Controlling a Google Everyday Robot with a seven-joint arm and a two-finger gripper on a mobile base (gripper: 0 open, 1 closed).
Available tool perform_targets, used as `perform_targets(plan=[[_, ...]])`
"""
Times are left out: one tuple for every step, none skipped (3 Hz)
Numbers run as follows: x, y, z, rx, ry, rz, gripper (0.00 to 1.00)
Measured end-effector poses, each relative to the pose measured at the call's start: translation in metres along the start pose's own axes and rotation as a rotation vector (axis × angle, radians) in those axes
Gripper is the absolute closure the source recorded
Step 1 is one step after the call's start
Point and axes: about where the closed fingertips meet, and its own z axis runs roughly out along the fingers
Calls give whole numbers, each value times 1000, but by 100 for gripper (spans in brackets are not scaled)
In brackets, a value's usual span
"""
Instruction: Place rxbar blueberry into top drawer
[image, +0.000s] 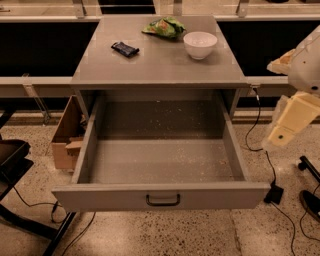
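Claw (292, 117) likely right edge, state untellable; rxbar blueberry (125, 48) label unreadable; top drawer (100, 196) open.

The rxbar blueberry (125, 48), a small flat bar in a dark glossy wrapper with pale markings, lies flat and slightly askew on the grey cabinet top (160, 70), upper left of centre. The top drawer (160, 195) stands pulled wide open across the lower middle, its speckled grey floor bare and its black handle at front centre. The gripper (290, 122) hangs at the right edge, apart from both.
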Motion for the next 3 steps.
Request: perform_targets(plan=[[-32, -30, 44, 13, -209, -19, 0], [-83, -92, 83, 55, -426, -1, 0], [-165, -175, 106, 85, -657, 59, 0]])
